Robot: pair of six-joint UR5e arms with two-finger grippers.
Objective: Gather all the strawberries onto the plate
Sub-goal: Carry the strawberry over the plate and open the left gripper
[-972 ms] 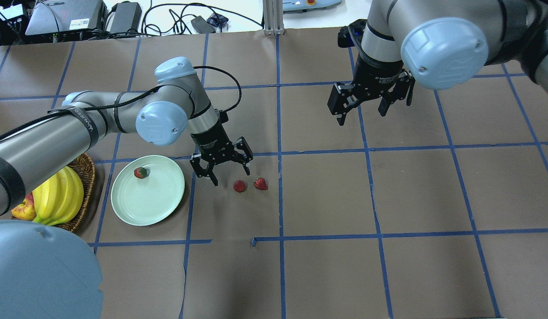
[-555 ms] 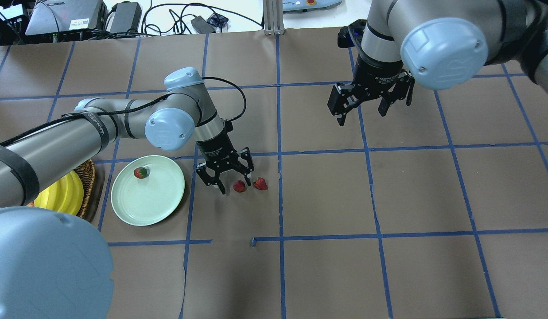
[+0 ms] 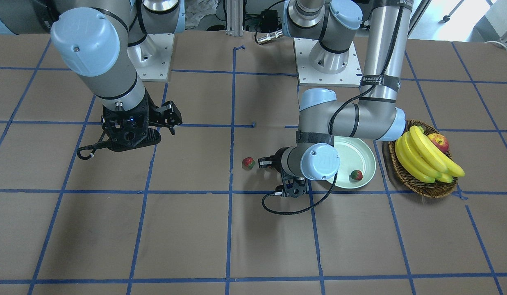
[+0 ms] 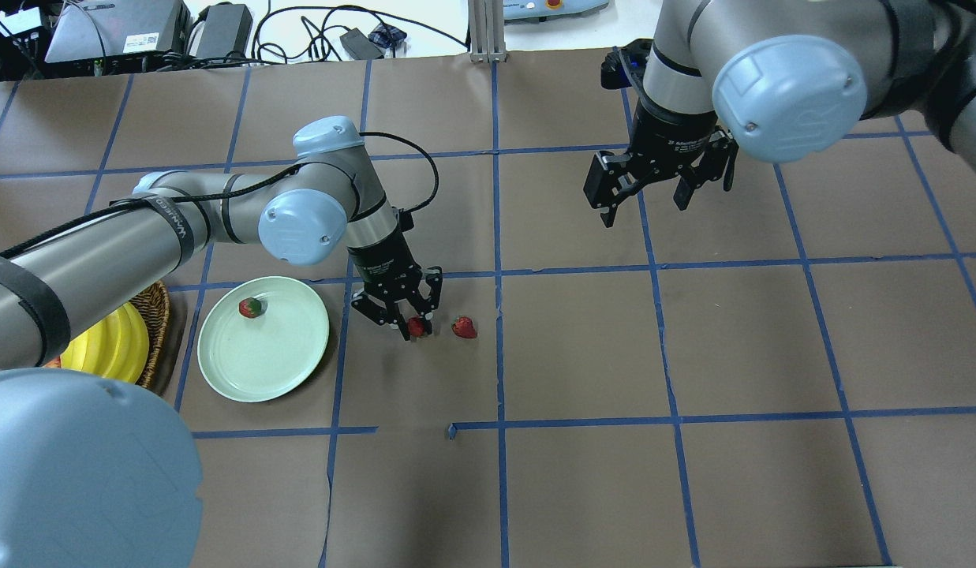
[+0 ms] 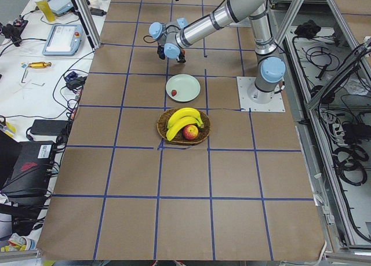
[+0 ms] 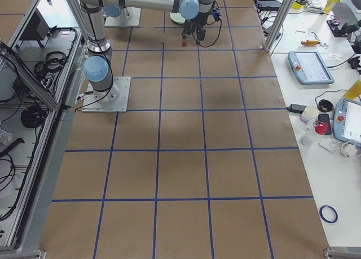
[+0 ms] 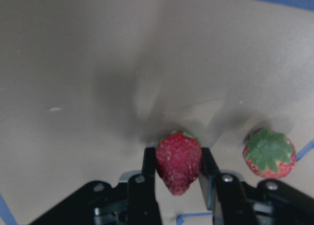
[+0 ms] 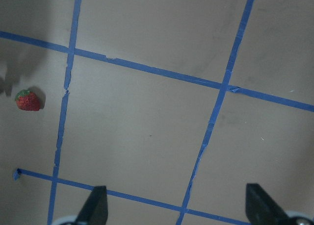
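My left gripper (image 4: 413, 327) is shut on one strawberry (image 4: 416, 325), low at the table paper just right of the plate. In the left wrist view the berry (image 7: 178, 159) is clamped between both fingers (image 7: 143, 178). A second strawberry (image 4: 464, 327) lies on the paper close to its right, and also shows in the wrist views (image 7: 269, 154) (image 8: 28, 100). A third strawberry (image 4: 250, 308) lies in the mint-green plate (image 4: 274, 359). My right gripper (image 4: 644, 207) is open and empty, high over the far right part of the table.
A wicker basket (image 4: 161, 315) holding bananas (image 4: 109, 347) and an apple (image 3: 438, 142) stands just left of the plate. A black cable (image 3: 286, 209) loops from my left wrist. Blue tape lines grid the brown paper.
My left gripper came down over the nearer loose strawberry and shut on it. The other two strawberries, the plate and the right arm have stayed put.
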